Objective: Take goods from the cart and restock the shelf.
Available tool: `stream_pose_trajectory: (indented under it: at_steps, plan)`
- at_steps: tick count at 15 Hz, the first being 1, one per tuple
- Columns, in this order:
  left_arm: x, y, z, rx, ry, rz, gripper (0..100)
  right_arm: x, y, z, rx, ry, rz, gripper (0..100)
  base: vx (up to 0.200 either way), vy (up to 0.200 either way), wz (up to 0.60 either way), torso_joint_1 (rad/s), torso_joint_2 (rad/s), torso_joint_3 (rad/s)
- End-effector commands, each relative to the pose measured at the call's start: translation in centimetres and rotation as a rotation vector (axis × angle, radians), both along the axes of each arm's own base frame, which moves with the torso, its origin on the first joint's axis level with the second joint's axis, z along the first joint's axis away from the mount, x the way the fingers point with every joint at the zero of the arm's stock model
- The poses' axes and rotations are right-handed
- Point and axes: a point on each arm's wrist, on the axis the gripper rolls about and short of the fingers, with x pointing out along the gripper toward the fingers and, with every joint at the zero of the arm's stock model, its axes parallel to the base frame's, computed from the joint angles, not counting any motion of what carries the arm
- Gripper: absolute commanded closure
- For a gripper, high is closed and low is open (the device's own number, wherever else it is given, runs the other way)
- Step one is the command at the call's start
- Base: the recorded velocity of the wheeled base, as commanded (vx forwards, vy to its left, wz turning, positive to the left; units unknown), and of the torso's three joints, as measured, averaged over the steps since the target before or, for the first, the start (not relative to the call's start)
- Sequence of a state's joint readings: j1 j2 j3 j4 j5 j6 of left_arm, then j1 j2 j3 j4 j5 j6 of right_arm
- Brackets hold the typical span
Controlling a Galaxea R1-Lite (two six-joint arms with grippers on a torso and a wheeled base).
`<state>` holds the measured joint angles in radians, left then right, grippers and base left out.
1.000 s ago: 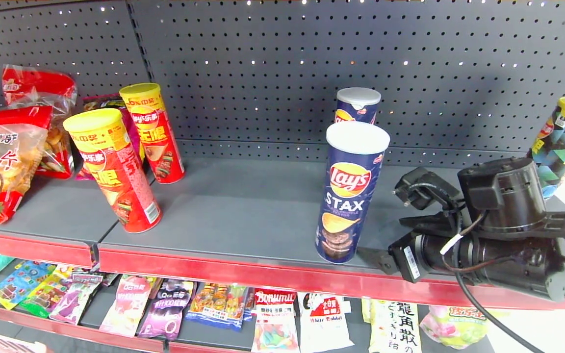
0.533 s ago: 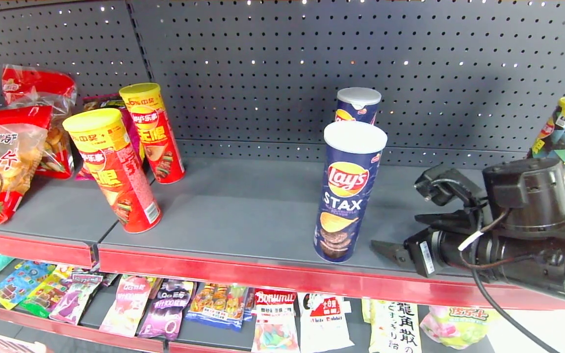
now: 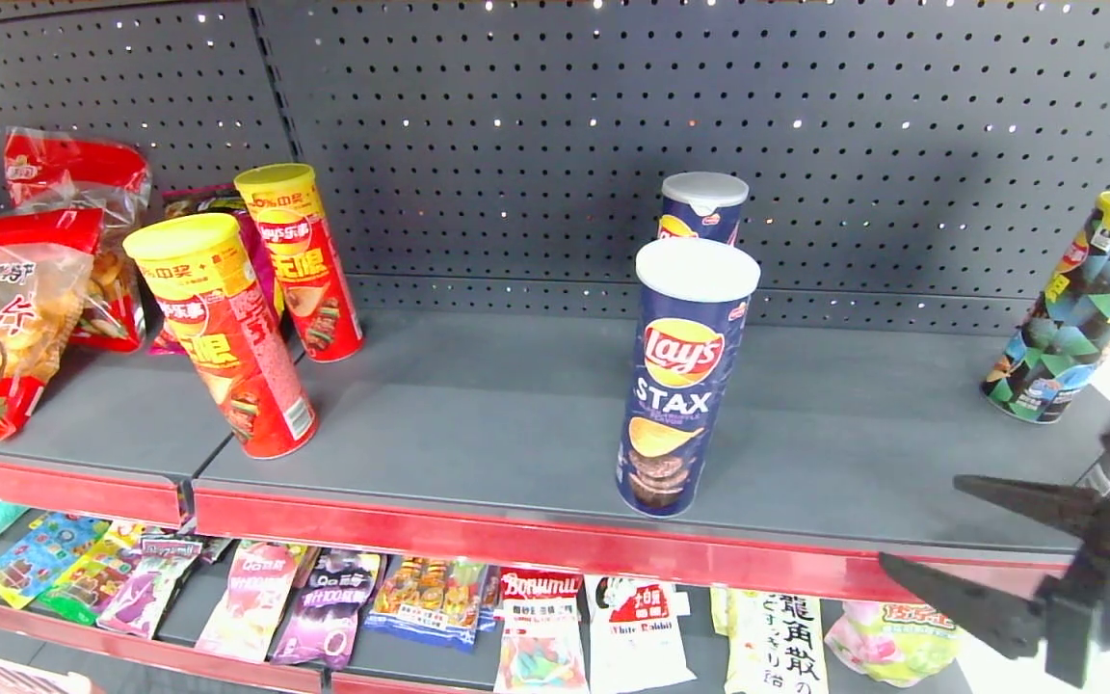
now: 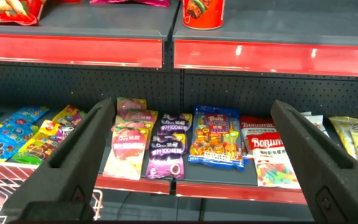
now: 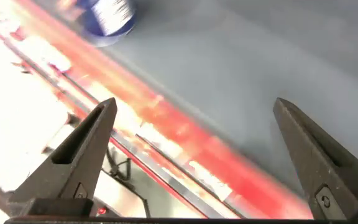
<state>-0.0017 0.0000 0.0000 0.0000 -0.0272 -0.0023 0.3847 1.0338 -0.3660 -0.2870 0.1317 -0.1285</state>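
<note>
A tall blue chip can (image 3: 675, 386) with a white lid stands upright near the front of the grey shelf (image 3: 478, 424); it appears blurred as the blue can (image 5: 107, 15) in the right wrist view. A second blue can (image 3: 702, 207) stands behind it by the pegboard. My right gripper (image 3: 921, 525) is open and holds nothing, at the lower right, just off the shelf's red front edge (image 3: 536, 545) and well right of the can. My left gripper (image 4: 192, 104) is open too, held low before the lower shelf.
Two red cans (image 3: 227, 337) (image 3: 303, 260) and red snack bags (image 3: 6, 318) fill the shelf's left end. A patterned can (image 3: 1075, 308) stands at the far right. Candy bags (image 4: 166, 146) lie on the lower shelf. Open shelf space lies between the red and blue cans.
My right arm has drawn back to the right and slightly upward, away from the front blue can and off the shelf. The can stays standing where it was.
</note>
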Motion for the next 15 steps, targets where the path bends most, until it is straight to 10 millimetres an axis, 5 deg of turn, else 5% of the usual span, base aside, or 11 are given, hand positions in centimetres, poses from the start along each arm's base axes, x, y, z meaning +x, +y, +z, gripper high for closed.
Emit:
stream_pose_trajectory:
  at_steps: [1,8,12,15]
  plan:
    - [0.0,0.0,0.0,-0.001,0.000,0.000,0,-7.0,-3.3,-3.6,0.040,-0.153,0.006,0,0.000,0.000,0.00,0.000,0.00,0.000]
    - [0.0,0.0,0.0,-0.001,0.000,0.000,0,-13.1,-4.6,-8.8,0.080,-0.338,-0.276,0,0.000,0.000,0.00,0.000,0.00,0.000]
    - [0.0,0.0,0.0,-0.001,0.000,0.000,0,-13.4,-5.0,-9.4,0.178,-0.282,-0.505,0,0.000,0.000,0.00,0.000,0.00,0.000]
    - [0.0,0.0,0.0,-0.001,0.000,0.000,0,-13.8,-4.9,-9.5,0.175,-0.334,-0.484,0,0.000,0.000,0.00,0.000,0.00,0.000]
